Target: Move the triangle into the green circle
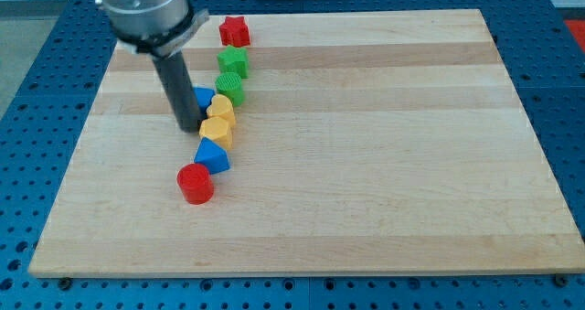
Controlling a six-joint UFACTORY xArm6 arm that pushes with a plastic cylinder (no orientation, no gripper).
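Note:
A line of blocks runs down the board's left part. From the view's top: a red star (234,30), a green block (234,60), a green circle (229,87), a yellow block (221,108), a yellow hexagon (217,131), a blue triangle-like block (213,155) and a red cylinder (195,183). Another blue block (204,97) is partly hidden behind my rod, so its shape is unclear. My tip (189,128) rests on the board just left of the two yellow blocks, right below that hidden blue block.
The wooden board (384,164) lies on a blue perforated table (27,118). The arm's grey body (146,13) hangs over the board's upper left corner.

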